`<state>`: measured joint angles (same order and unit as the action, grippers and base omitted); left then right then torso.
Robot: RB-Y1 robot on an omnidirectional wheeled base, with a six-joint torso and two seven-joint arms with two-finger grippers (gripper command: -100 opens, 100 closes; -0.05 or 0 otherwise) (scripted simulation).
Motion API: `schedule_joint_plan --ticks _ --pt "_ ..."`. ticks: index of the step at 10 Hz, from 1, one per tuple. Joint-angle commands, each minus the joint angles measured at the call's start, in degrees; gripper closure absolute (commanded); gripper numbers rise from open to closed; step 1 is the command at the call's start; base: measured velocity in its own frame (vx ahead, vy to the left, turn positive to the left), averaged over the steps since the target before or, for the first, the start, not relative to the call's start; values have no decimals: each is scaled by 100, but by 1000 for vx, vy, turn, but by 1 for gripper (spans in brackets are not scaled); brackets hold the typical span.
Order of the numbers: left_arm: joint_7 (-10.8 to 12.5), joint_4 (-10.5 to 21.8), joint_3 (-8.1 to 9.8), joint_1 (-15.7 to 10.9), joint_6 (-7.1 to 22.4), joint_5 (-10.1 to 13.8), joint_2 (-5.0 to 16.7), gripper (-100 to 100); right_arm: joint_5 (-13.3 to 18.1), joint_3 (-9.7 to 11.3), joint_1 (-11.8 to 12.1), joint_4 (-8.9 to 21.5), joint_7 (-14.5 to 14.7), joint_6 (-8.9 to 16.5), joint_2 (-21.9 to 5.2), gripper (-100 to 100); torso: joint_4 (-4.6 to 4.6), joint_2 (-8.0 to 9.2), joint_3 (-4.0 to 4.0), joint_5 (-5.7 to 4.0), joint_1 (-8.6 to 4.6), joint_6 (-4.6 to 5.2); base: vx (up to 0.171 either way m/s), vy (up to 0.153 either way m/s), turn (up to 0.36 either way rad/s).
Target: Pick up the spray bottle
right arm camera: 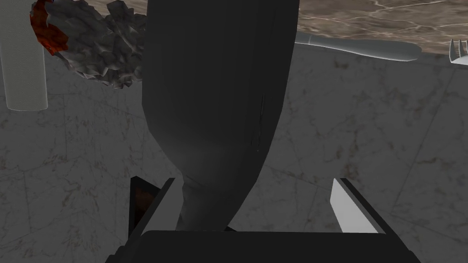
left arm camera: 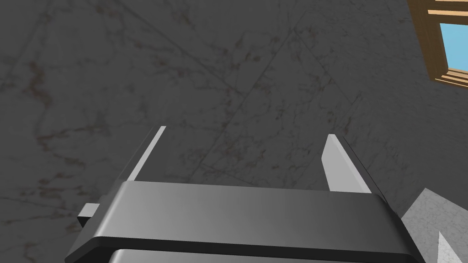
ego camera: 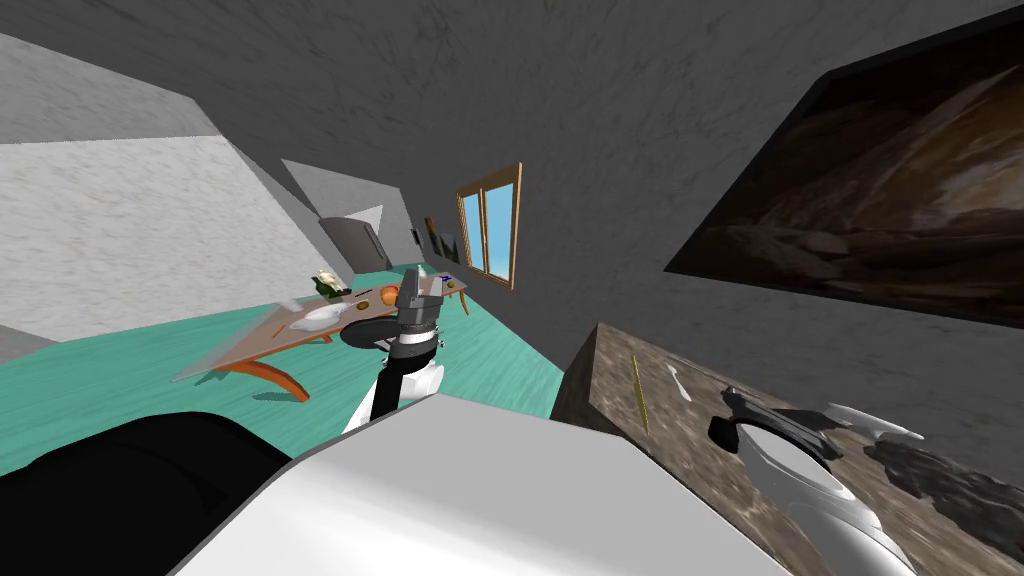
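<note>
A dark grey spray bottle [right arm camera: 219,91] rises large between the fingers of my right gripper [right arm camera: 253,180], its narrow end down at the gripper's body. The gripper is open, and the bottle stands close against one finger [right arm camera: 160,201], with a wide gap to the other. In the head view my right gripper [ego camera: 860,425] reaches over the brown stone counter [ego camera: 600,400] toward the grey wall. My left gripper [ego camera: 420,290] is held up in front of me, open with nothing in it [left arm camera: 247,132].
On the counter beside the bottle lie a dark crumpled lump with a red patch [right arm camera: 91,50], a pale cylinder [right arm camera: 25,59], a white utensil [right arm camera: 361,45] and a fork [right arm camera: 457,48]. Across the teal floor stands a wooden table [ego camera: 250,350] with several things on it.
</note>
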<state>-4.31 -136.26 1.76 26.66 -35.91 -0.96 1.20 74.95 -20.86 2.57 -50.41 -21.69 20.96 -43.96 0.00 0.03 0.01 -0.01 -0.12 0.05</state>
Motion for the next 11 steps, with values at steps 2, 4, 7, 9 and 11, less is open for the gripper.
schedule_joint_plan --ticks 2,4,7,9,11 --pt "0 0 0 0 0 0 0 0 177 -428 198 -82 15 -137 72 -100 0 1 0 0 -2 2 31 -10 66" --pt "0 0 0 0 0 0 0 0 222 -719 380 -211 83 -217 129 -100 0 -2 -1 0 -4 -1 40 -16 86" --pt "0 0 0 0 0 0 0 0 298 -910 529 -299 91 -284 171 -100 1 3 1 1 -1 -1 20 -7 39" --pt "0 0 0 0 0 0 0 0 300 -927 535 -296 94 -283 166 100 2 7 4 -3 2 -10 1 -1 -8" --pt "0 0 0 0 0 0 0 0 290 -936 525 -301 77 -276 166 100 -8 -2 -6 -5 0 -11 0 0 0"
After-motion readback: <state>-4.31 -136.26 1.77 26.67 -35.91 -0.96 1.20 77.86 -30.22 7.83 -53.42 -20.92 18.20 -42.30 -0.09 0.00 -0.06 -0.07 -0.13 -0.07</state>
